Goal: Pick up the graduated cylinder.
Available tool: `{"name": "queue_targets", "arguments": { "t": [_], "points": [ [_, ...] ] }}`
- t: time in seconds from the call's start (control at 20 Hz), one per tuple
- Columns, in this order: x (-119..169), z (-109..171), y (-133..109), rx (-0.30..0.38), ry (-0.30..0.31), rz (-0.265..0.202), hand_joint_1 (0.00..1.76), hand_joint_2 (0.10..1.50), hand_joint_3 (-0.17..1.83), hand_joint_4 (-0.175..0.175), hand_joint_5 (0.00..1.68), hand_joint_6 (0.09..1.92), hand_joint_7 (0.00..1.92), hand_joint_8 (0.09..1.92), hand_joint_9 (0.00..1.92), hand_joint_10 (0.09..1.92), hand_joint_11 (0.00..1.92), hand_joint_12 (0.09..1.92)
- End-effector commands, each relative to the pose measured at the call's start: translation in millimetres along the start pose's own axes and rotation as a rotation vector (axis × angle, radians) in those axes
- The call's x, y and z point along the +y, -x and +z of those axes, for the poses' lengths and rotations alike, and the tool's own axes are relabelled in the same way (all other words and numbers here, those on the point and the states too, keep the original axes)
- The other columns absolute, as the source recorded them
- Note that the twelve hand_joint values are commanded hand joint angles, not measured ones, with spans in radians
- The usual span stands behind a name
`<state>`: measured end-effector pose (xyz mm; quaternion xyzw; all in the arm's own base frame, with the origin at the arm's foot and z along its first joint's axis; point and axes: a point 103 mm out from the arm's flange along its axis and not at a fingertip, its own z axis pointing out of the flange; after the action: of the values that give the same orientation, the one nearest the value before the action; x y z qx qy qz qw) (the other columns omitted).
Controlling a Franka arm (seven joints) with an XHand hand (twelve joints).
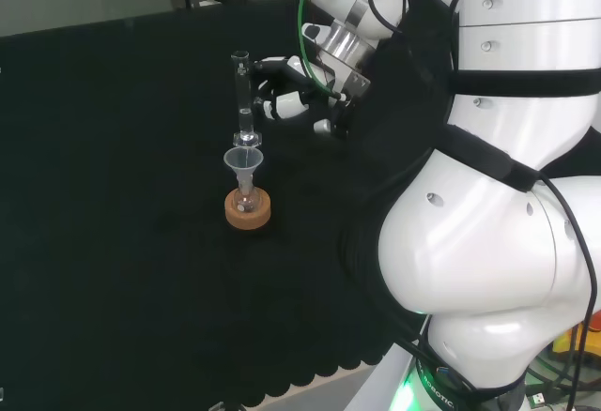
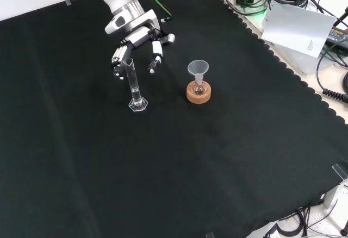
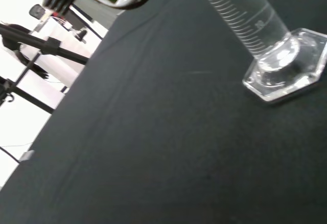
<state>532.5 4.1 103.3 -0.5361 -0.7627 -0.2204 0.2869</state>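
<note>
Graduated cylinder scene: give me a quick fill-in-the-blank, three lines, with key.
1. The graduated cylinder stands ____ on its hexagonal base.
2. The funnel sits in a small flask on a ____ ring.
3. In the front view, the hand hangs above and behind the cylinder with its fingers ____ around it.

Missing words: upright; cork; not closed

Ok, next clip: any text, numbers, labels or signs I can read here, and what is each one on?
No text here can be quoted.
Graduated cylinder: scale lines and small numerals on the glass in the wrist view, too blurred to read.
White sheet of paper beyond the cloth's edge in the front view: a small block of print near its corner, too small to read.
Funnel, cork ring and hand: no markings visible.
</note>
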Motion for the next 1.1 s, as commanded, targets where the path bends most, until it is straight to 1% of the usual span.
{"name": "queue_targets", "arguments": {
  "t": [0.05,0.15,0.3,0.45,0.65,0.8,1.05,1.1],
  "points": [
    [10,7,-4,0.047,0.033,-0.041,0.93,0.65,0.66,-0.044,0.50,0.09,0.35,0.63,0.60,0.53,0.37,1.30],
    [12,8,-3,0.076,0.044,-0.051,0.93,0.64,0.66,-0.047,0.52,0.09,0.36,0.64,0.60,0.53,0.37,1.31],
    [15,12,-2,0.098,0.053,-0.069,0.95,0.64,0.66,-0.048,0.54,0.09,0.38,0.64,0.62,0.54,0.39,1.31],
    [18,14,-2,0.118,0.073,-0.071,0.98,0.63,0.66,-0.049,0.56,0.09,0.39,0.65,0.63,0.55,0.41,1.30],
    [22,18,-1,0.157,0.097,-0.092,1.04,0.64,0.67,-0.040,0.66,0.10,0.44,0.64,0.68,0.54,0.44,1.28],
    [24,21,-2,0.173,0.103,-0.111,1.06,0.64,0.68,-0.035,0.71,0.16,0.49,0.62,0.73,0.51,0.48,1.27],
    [28,23,-5,0.229,0.122,-0.145,1.08,0.64,0.68,-0.034,0.68,0.23,0.52,0.60,0.78,0.47,0.52,1.24],
    [29,26,-7,0.222,0.123,-0.150,1.08,0.64,0.69,-0.034,0.67,0.25,0.53,0.59,0.79,0.46,0.53,1.24]
  ]
}}
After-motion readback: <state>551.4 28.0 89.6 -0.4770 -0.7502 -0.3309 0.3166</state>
